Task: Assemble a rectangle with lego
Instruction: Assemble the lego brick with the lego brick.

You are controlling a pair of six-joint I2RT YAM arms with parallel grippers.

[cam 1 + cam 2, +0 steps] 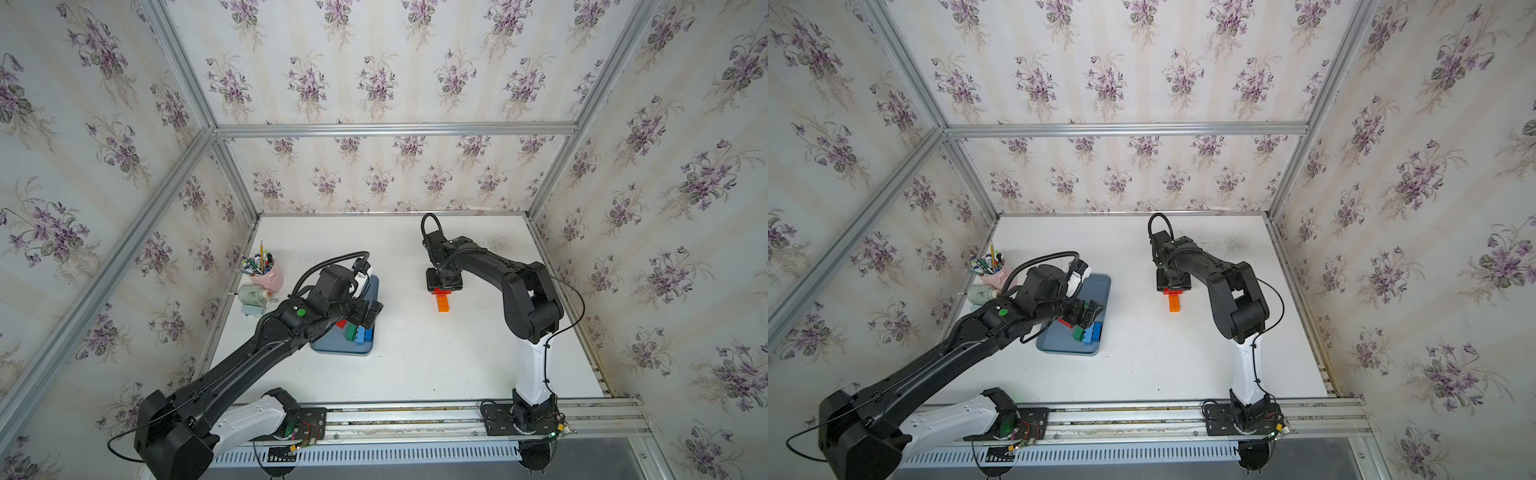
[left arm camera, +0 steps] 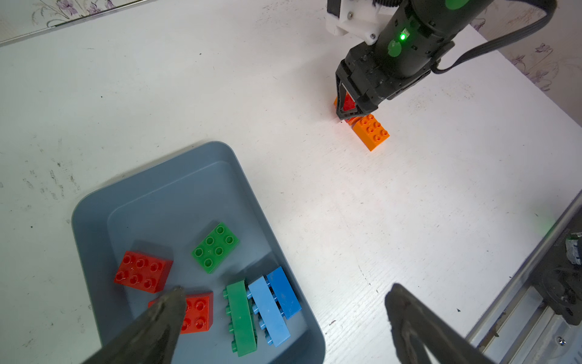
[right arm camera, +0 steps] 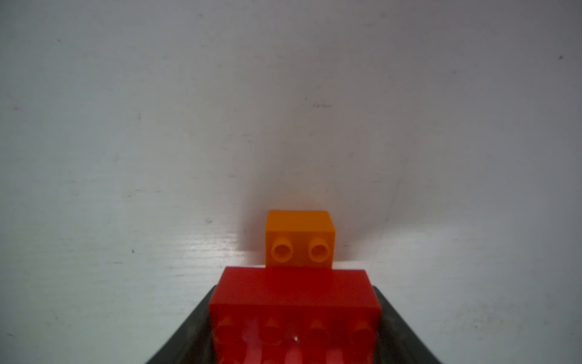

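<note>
An orange lego brick (image 1: 443,302) (image 2: 371,132) lies on the white table right of centre. My right gripper (image 1: 444,286) (image 3: 294,331) points down at the brick's far end, shut on a red lego brick (image 3: 294,302) (image 2: 348,102) that sits against the orange one (image 3: 299,239). Over the grey-blue tray (image 2: 94,220) (image 1: 365,351) my left gripper (image 2: 286,291) (image 1: 368,313) hangs wide open, holding nothing. In the tray lie a red brick (image 2: 143,272), a smaller red one (image 2: 198,312), a green one (image 2: 215,247), and a long green (image 2: 241,318), light blue (image 2: 269,310) and blue brick (image 2: 283,291) side by side.
A pink cup of pens (image 1: 270,274) and a small pale electric motor (image 1: 253,293) stand at the table's left edge beside the tray. Papered walls close the left, back and right sides. A metal rail (image 1: 415,415) carrying both arm bases runs along the front.
</note>
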